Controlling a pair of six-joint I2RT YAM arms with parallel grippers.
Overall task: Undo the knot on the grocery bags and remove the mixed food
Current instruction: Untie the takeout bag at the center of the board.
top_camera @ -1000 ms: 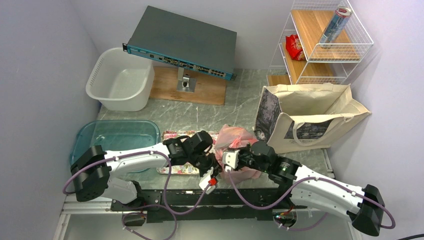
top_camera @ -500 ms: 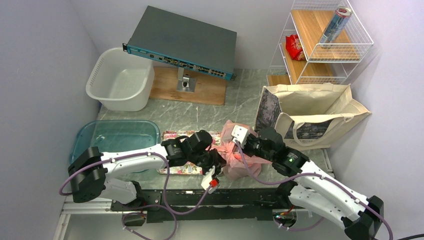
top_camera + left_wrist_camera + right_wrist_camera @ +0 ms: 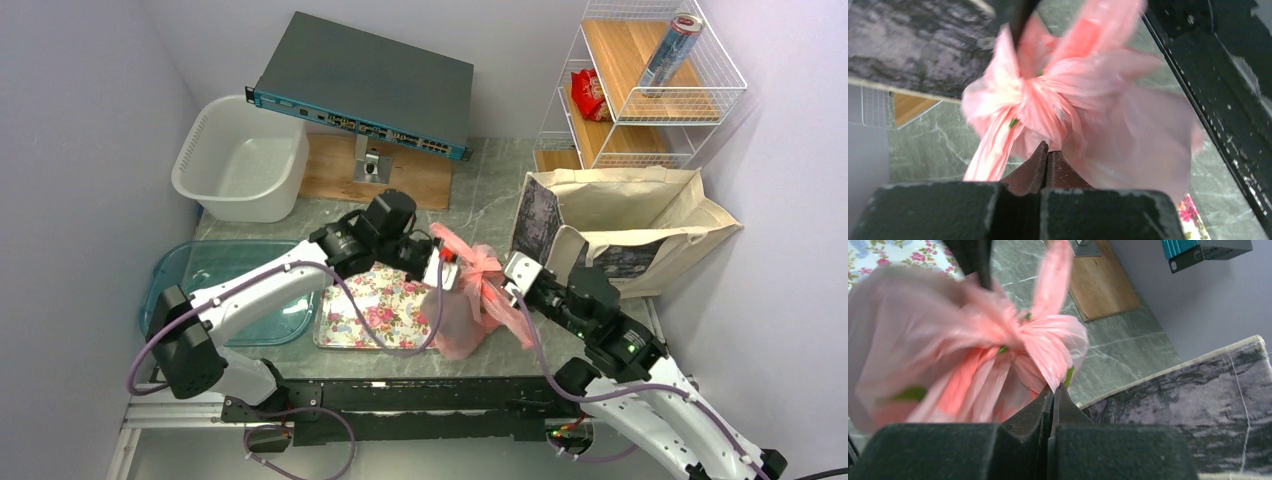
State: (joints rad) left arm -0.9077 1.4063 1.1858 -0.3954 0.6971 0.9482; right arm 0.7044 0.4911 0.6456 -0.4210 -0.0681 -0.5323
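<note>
Grey marble table [image 3: 480,190], lilac walls [image 3: 80,100]; both jaws clamp shut on the pink bag [image 3: 465,325].

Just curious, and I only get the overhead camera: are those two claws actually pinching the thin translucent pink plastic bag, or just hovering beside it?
Observer: Pinching. The left wrist camera shows the left gripper shut on the thin pink plastic bag, just below its bunched knot.
Operator: And the other claw?
Observer: The right wrist camera shows the right gripper shut on a pink fold beside that knot.
Operator: Can you see what's inside?
Observer: Only green bits showing through the plastic in the right wrist view; they are too blurred to name.
</note>
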